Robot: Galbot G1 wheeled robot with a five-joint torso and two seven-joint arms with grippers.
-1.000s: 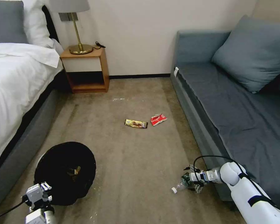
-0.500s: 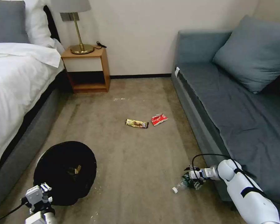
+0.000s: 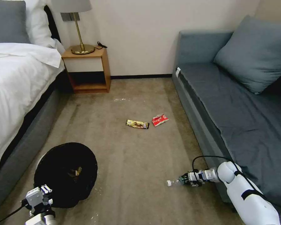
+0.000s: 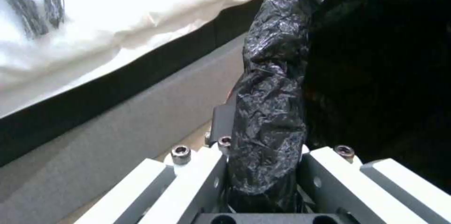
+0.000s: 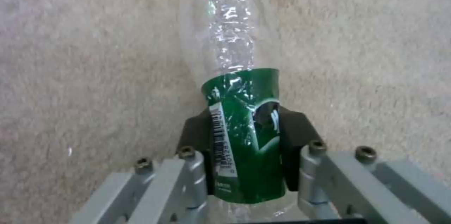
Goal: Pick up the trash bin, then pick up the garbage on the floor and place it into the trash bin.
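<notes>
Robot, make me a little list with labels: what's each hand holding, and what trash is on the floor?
left gripper: shut on the rim of the trash bin
right gripper: shut on the clear bottle, low by the sofa
floor trash: gold-brown wrapper and red-white wrapper, side by side on the carpet
inside bin: a small brownish scrap

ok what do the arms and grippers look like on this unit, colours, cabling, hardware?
The right arm is a glossy white shell with a rounded joint, a black band and a black cable looping to the wrist. The right gripper has pale grey bar linkages with hex-socket screws and dark pads. The left gripper is a matching whitish-grey, with a black cable trailing behind it.
</notes>
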